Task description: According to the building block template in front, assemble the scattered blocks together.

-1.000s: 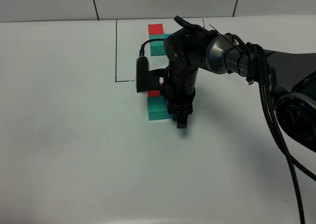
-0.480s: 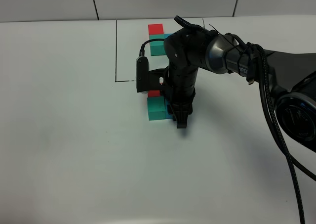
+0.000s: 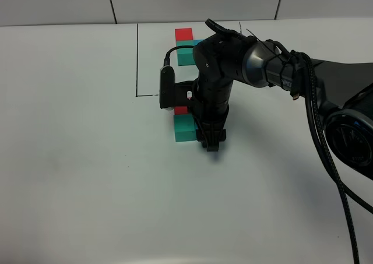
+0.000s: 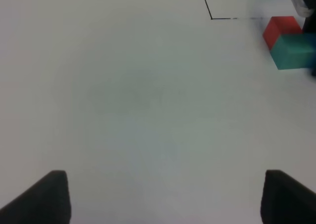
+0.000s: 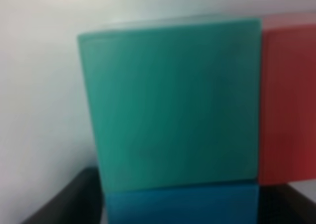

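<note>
The building block template sits at the back inside a thin black outline (image 3: 137, 60): its red cube (image 3: 183, 34) and teal cube (image 3: 186, 55) show, while the blue one is mostly behind the right arm. In front of the outline lie the scattered blocks, pressed together: red (image 3: 181, 109), teal (image 3: 184, 128) and, in the right wrist view, blue (image 5: 182, 204) against teal (image 5: 173, 105) and red (image 5: 289, 95). My right gripper (image 3: 211, 141) points down over the blue cube, its dark fingers (image 5: 64, 204) flanking it, slightly parted. My left gripper (image 4: 170, 197) is open over bare table, off to the side of the red (image 4: 282, 28) and teal (image 4: 295, 53) cubes.
The white table (image 3: 87, 159) stretches wide to the left and front of the cluster. The right arm's black cable (image 3: 326, 159) hangs along the right side. A tiled wall rises behind the table.
The right gripper's fingers have spread at the blue cube. The cubes and the left gripper have not moved.
</note>
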Action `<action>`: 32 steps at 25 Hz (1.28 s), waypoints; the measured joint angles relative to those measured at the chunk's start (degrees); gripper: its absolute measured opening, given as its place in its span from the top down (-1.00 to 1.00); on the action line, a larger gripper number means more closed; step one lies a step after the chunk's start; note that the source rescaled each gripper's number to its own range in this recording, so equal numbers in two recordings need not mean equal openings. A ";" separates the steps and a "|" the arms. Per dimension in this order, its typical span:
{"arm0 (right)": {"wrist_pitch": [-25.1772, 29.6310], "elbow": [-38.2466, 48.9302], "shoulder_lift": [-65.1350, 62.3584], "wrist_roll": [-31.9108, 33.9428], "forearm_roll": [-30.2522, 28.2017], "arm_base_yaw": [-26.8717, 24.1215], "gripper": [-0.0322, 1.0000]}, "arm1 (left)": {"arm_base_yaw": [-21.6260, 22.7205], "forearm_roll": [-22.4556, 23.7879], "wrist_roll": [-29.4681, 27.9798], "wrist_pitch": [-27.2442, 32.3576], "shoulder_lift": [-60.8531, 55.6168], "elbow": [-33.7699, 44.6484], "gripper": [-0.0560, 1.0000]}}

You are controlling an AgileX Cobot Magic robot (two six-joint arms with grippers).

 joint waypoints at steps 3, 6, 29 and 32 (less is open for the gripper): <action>-0.23 0.00 -0.10 0.81 0.00 0.00 -0.30 | 0.00 0.00 0.00 0.00 0.00 0.00 -0.69; -0.31 0.00 -0.78 2.66 -0.23 -0.18 -0.57 | 0.00 0.00 0.00 0.00 0.00 0.00 -0.69; -5.14 1.27 -18.77 37.91 4.28 -26.79 -0.70 | 0.00 0.00 0.05 0.00 0.00 0.00 -0.69; -11.96 7.50 -24.77 38.09 4.34 -27.70 -0.70 | 0.00 0.00 0.05 0.00 0.00 0.00 -0.69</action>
